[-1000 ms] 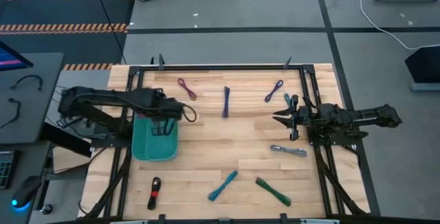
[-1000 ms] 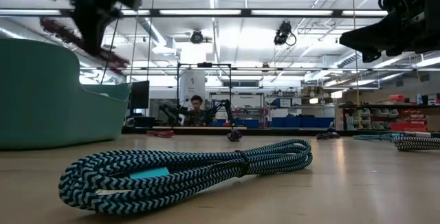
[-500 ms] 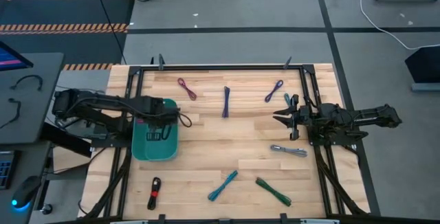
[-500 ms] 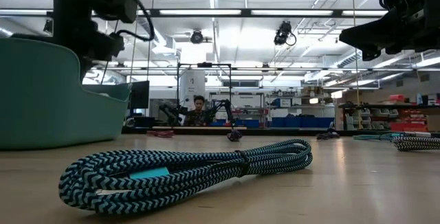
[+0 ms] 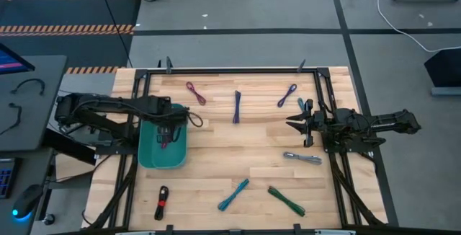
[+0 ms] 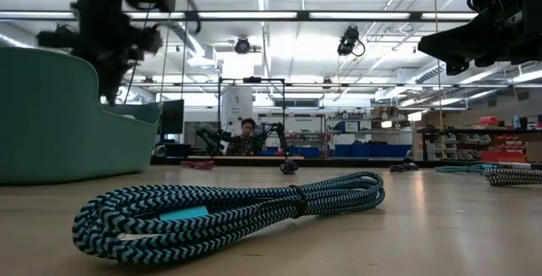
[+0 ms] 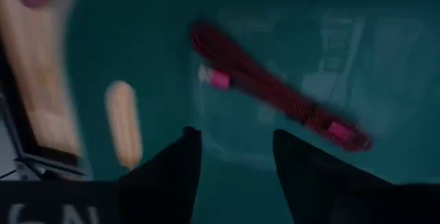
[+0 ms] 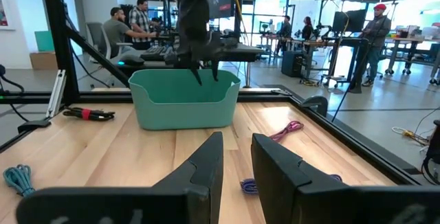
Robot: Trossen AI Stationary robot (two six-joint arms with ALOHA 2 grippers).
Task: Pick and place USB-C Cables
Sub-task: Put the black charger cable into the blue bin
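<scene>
1. Left hand (image 5: 167,132) spread over teal tray (image 5: 148,156); magenta cable (image 7: 275,95) lies inside.
2. Right hand (image 5: 291,124) spread, hovering at bench (image 5: 216,163) right side.
3. Other cables on bench; no readable labels.

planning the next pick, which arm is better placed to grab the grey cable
Right. The right tool hovers open at the table's right side, with the grey cable lying close beside it. The left tool is open over the teal tray, where a magenta cable lies, far across the table.
</scene>
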